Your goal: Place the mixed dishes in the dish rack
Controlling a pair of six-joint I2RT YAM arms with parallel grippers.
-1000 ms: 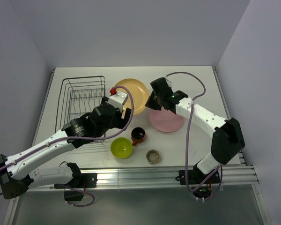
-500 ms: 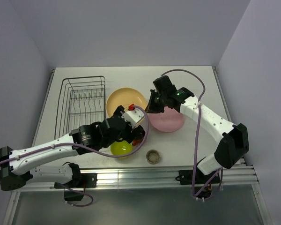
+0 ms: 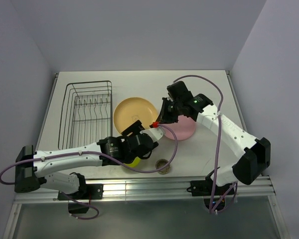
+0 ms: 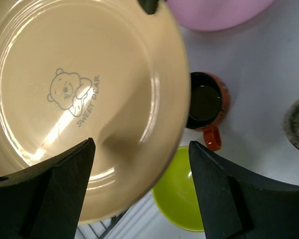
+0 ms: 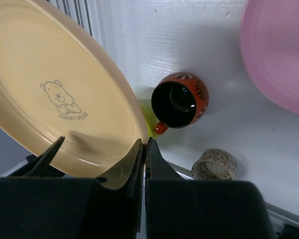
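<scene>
Right wrist view: right gripper (image 5: pixel 144 147) pinches the tilted, face-up yellow-orange plate (image 5: pixel 55 89) at its rim — left gripper (image 4: pixel 142 144) gapes empty.

Black wire dish rack (image 3: pixel 87 112) sits flat. Just right of it, the bear-printed yellow-orange plate (image 3: pixel 135 114) tilts up; farther right lie pink plate (image 3: pixel 182 130), red-orange mug (image 5: pixel 179 99), lime-green bowl (image 4: pixel 182 204), and a probably upright grey-beige cup (image 5: pixel 214 163).

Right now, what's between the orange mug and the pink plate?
Nothing at all. In the right wrist view, only bare white table shows between the red-orange mug and the pink plate.
</scene>
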